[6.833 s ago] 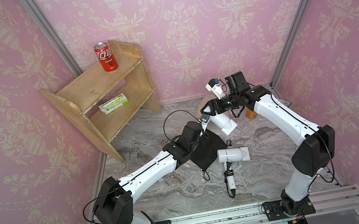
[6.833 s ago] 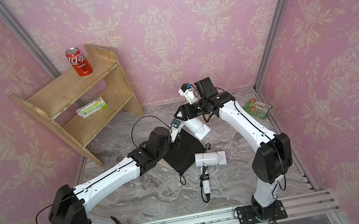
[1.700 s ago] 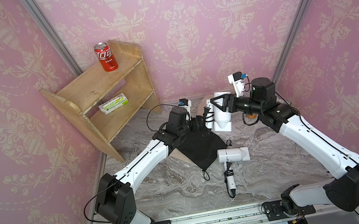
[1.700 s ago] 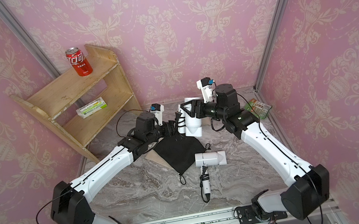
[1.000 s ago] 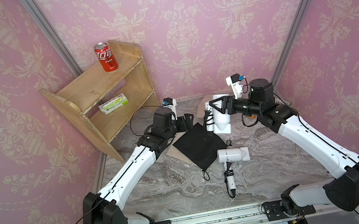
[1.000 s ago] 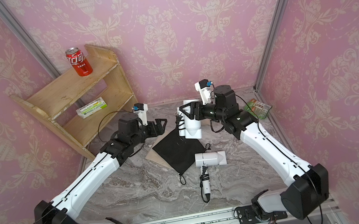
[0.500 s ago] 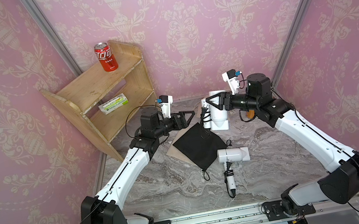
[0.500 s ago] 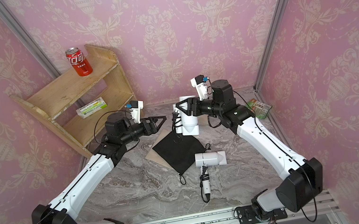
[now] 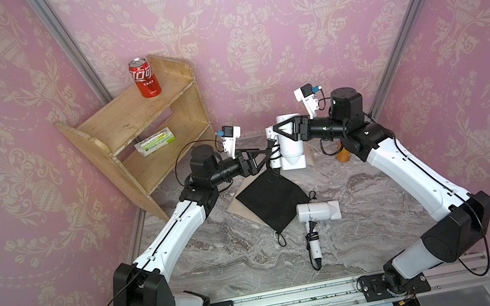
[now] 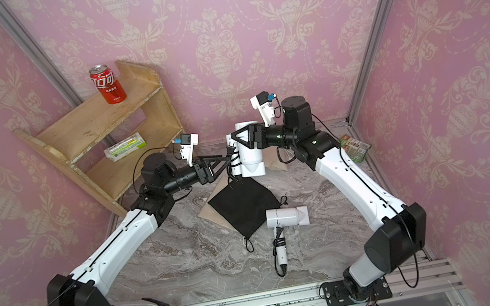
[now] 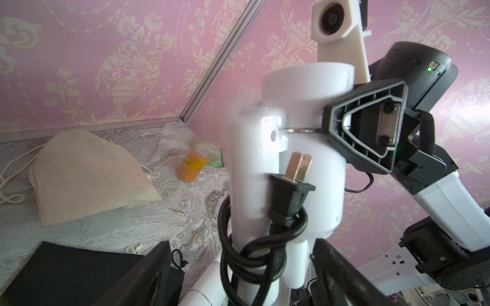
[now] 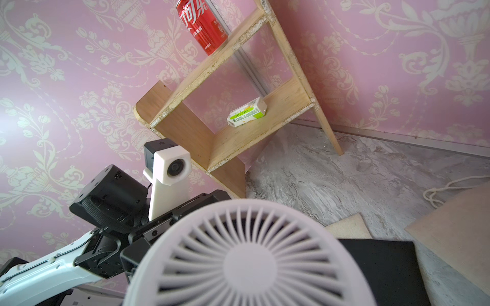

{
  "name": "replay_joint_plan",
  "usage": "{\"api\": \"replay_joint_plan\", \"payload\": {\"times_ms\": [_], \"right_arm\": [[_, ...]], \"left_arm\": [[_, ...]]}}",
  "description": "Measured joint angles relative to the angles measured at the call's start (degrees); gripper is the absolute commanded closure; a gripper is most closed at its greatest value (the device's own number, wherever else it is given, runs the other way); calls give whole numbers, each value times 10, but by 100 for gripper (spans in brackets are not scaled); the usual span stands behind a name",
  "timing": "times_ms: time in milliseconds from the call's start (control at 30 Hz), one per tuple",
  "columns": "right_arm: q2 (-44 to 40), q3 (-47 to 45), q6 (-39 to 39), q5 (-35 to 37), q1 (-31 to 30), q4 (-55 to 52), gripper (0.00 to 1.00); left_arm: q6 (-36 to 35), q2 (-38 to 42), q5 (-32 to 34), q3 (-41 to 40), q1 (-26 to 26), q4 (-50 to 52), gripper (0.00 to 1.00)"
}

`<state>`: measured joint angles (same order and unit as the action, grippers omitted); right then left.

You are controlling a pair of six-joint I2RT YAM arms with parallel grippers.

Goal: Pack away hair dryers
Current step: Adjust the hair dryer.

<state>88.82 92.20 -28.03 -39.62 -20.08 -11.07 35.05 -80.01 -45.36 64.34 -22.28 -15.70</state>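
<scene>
A white hair dryer (image 9: 293, 152) is being held upright above the back of the worktop (image 9: 237, 254), its barrel being clamped by the right pincer (image 9: 282, 130). The left pincer (image 9: 266, 158) is being presented spread wide, jaws either side of the cord-wrapped handle. A second white dryer (image 9: 317, 211) is being seen lying flat against the black pouch (image 9: 270, 200).

In the right wrist view, the held white hair dryer (image 12: 249, 254) shows only its intake grille, cut off by the bottom edge. In the left wrist view, the orange bottle (image 11: 192, 165) is blurred, and the left gripper (image 11: 241, 243) has its fingers (image 11: 148, 275) cut off by the frame edge. In both top views, a beige pouch (image 9: 234, 204) lies mostly hidden under the black pouch (image 9: 270, 198).
</scene>
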Motion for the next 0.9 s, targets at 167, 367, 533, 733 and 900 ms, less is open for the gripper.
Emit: {"api": "replay_joint_plan", "payload": {"times_ms": [167, 367, 533, 733, 900], "right_arm": [[45, 43, 18, -37, -6, -3, 43], [82, 90, 47, -74, -19, -15, 42], [100, 112, 66, -92, -20, -18, 42], [116, 126, 75, -116, -21, -21, 42], [128, 136, 67, -126, -21, -24, 42]], "left_arm": [[-9, -11, -9, 8, 0, 3, 15], [-22, -18, -11, 17, 6, 9, 21], [-24, -26, -23, 25, 16, 2, 28], [-21, -30, -31, 29, 26, -12, 45], [-23, -35, -40, 29, 34, -25, 73]]}}
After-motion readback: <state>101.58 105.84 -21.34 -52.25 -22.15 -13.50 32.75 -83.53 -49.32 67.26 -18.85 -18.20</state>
